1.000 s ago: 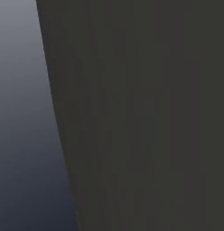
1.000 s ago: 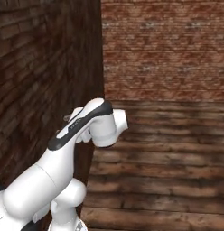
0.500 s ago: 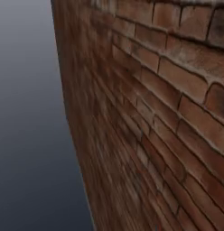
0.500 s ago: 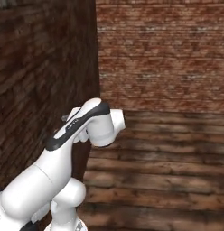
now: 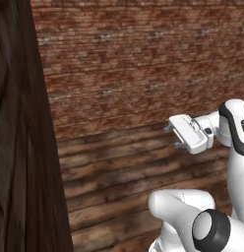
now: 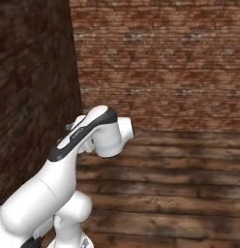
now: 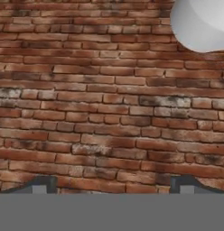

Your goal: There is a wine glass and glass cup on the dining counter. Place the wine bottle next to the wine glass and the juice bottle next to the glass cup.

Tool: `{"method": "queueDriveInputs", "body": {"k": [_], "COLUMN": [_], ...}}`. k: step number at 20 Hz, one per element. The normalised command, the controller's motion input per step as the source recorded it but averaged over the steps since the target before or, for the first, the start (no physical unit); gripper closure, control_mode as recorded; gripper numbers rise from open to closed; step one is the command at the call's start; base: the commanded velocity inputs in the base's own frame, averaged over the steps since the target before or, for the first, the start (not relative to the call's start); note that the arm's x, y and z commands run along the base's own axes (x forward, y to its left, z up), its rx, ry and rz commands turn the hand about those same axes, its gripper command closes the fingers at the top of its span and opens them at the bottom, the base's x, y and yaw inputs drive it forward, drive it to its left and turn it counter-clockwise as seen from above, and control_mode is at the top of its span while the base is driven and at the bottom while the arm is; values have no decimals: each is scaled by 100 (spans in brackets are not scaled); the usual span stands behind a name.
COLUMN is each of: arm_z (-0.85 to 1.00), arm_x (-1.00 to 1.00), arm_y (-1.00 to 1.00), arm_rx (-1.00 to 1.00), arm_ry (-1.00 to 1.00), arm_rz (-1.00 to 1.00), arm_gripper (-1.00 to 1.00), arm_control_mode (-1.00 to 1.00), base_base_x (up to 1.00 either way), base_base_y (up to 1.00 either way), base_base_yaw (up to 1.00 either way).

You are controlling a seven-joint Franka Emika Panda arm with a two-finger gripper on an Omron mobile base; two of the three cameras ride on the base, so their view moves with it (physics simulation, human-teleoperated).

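Note:
My gripper (image 7: 114, 184) is open, its two dark fingertips (image 7: 41, 184) standing wide apart with nothing between them, facing a red brick wall (image 7: 109, 103). From the left base view the white hand (image 5: 187, 133) is held out level above the floor, its gripper (image 5: 172, 137) pointing at that wall. The arm's elbow (image 6: 100, 133) is raised in the right base view. The wine bottle, juice bottle, wine glass, glass cup and dining counter are out of view.
A brick wall (image 5: 143, 64) closes the space ahead, with a wooden plank floor (image 5: 114, 177) below it. A dark wood panel (image 5: 20, 147) stands close on the left. A shadowed brick wall (image 6: 35, 92) runs along the left of the right base view.
The whole picture has shifted in both base views, so the base has moved: the close dark panel gave way to the brick wall and floor. The arm's pose looks unchanged.

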Motion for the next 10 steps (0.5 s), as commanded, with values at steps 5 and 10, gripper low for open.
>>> {"method": "queueDriveInputs", "body": {"k": [5,10], "arm_z": [0,0], "arm_x": [0,0], "arm_y": [0,0], "arm_rx": [0,0], "arm_ry": [0,0], "arm_rz": [0,0], "arm_gripper": [-100,-100], "arm_control_mode": [100,100], "base_base_x": [94,77], "base_base_y": [-71,-49], "base_base_yaw": [-36,-51]}}
